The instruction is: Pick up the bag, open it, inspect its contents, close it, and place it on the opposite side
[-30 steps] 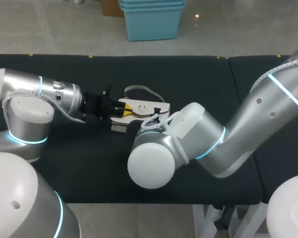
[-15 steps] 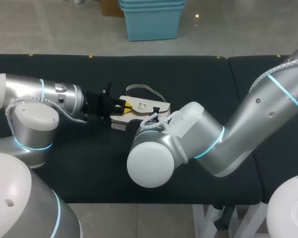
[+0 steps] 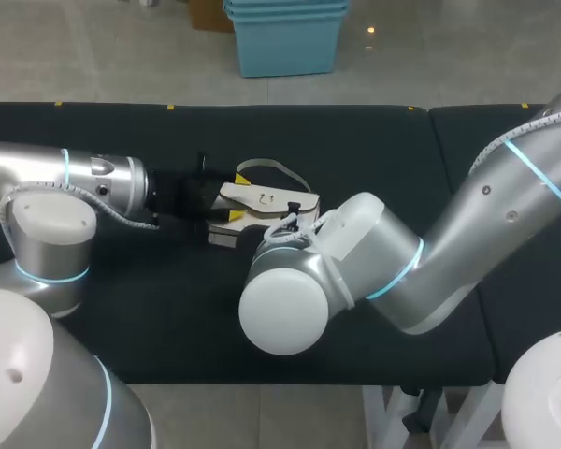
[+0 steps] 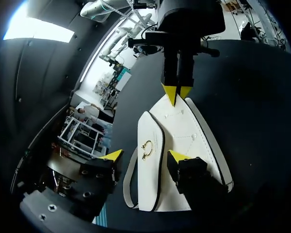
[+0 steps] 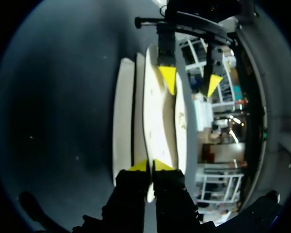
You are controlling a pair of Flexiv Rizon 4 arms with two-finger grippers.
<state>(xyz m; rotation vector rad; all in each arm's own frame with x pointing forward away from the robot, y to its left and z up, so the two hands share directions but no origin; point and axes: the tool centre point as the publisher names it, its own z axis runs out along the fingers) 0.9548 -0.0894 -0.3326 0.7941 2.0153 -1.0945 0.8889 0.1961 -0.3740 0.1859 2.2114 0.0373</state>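
My right arm's fat elbow (image 3: 290, 299) sits closest to the overhead camera and blocks a chunk of that view, so the wrist cams do most of the work here. Just past it, the right gripper (image 5: 150, 166) has its yellow tips squeezed together on the thin edge at one end of the bag (image 3: 262, 201), so it's pinching that. At the other end the left gripper (image 4: 144, 156) is spread wide, with one finger beside the bag by the strap and the other over its front face. I can't really tell if that second finger touches the surface or just hangs above it.

Handling-wise, it looks like a small, light handbag with flat, semi-stiff panels and a softer flap. My guess is it folds at the seams rather than across the faces. The smooth finish is probably a bit slick for those tips. The best holds, I reckon, are the thin edges and the lip of the flap. I'd skip the strap, which looks floppy and likely to swing.

Looks: it's cream-white and slim, with dark edging along the panels. There's a small gold clasp (image 4: 146, 145) on the front, and a pale strap (image 3: 271, 170) loops out on the far side. It sits on the dark table (image 3: 402, 159), roughly mid-table and a touch toward my left, between the two grippers.
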